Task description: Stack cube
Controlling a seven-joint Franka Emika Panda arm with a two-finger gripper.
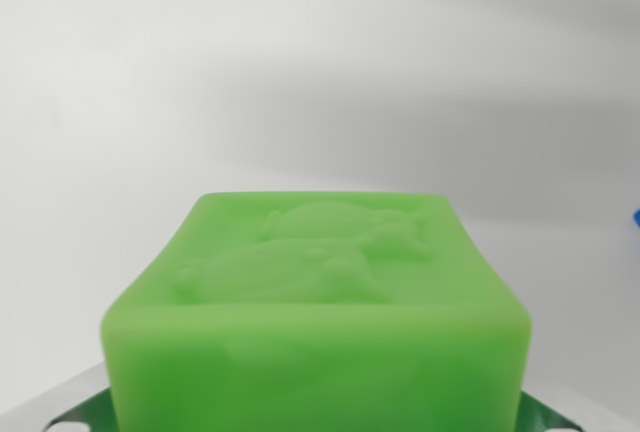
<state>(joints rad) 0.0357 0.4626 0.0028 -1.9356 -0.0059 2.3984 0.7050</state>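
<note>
At the lower left corner of the wrist view we see a sliver of metal, one finger (75,404) of our tool (318,414), tinted green by reflection and lying against the side of the green cube (320,322). The cube fills the lower middle of the picture, very close to the camera, with a raised figure moulded into its upper face. At the lower right corner a matching metal sliver touches the cube's other side, so we judge the tool to be pinching the cube between its two fingers, though only the finger edges show. Behind the cube lies a pale, featureless tabletop (300,82) with a soft shadow across it. At the far right edge, just above the cube's level, a small patch of blue (636,220) peeks in; we cannot tell what it is, though it may be the block to stack on.

To do this step well, we should keep the pinch firm and even so the cube does not tilt. If the blue patch is the target, we need to bring it toward the centre of the view, square the cube's sides to it, then lower gently and spread the fingers only once the cube sits flat.
</note>
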